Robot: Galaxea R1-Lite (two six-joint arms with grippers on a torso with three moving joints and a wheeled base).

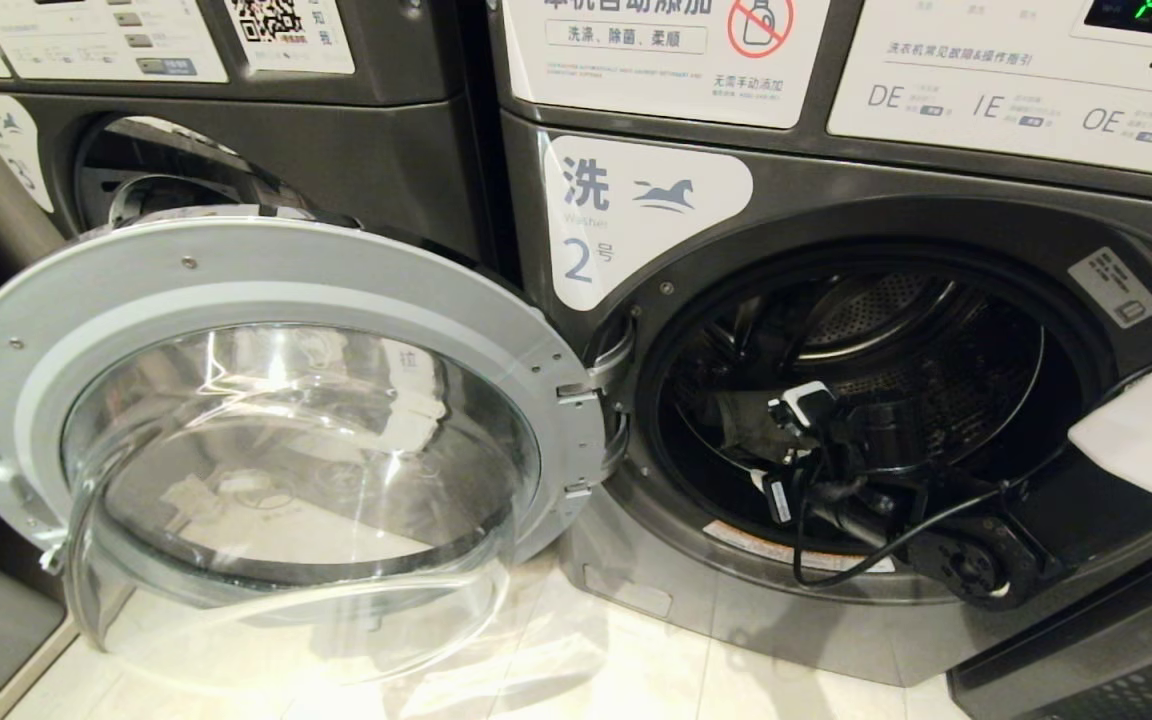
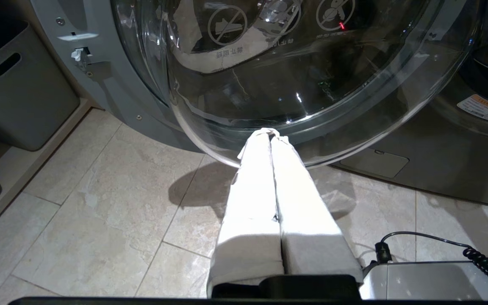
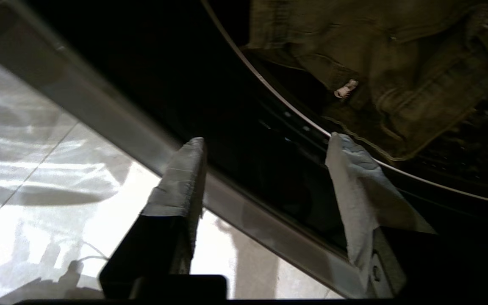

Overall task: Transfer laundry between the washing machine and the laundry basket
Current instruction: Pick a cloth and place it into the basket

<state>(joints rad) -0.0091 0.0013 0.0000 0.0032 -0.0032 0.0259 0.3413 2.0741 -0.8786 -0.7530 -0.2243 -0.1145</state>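
The washing machine point(image 1: 836, 300) marked 2 stands with its round glass door point(image 1: 276, 440) swung fully open to the left, so the drum is open to reach. The right gripper point(image 3: 265, 169) is at the lower rim of the drum mouth, its two padded fingers point(image 3: 184, 178) spread apart with nothing between them. The laundry point(image 3: 388, 76), a crumpled olive-grey bundle, lies inside the drum just beyond those fingertips, apart from them. In the head view the right arm reaches in from the right and partly hides the cloth on the drum floor. The left gripper point(image 2: 269, 140) hangs low over the tiled floor point(image 2: 100, 203) near the open door, fingers pressed together and holding nothing; that arm looks parked. A grey bin, likely the laundry basket, is at the left of the left wrist view. Judged from this, the door step is done, while grasping the cloth, lifting it out and dropping it in the basket all appear left to do
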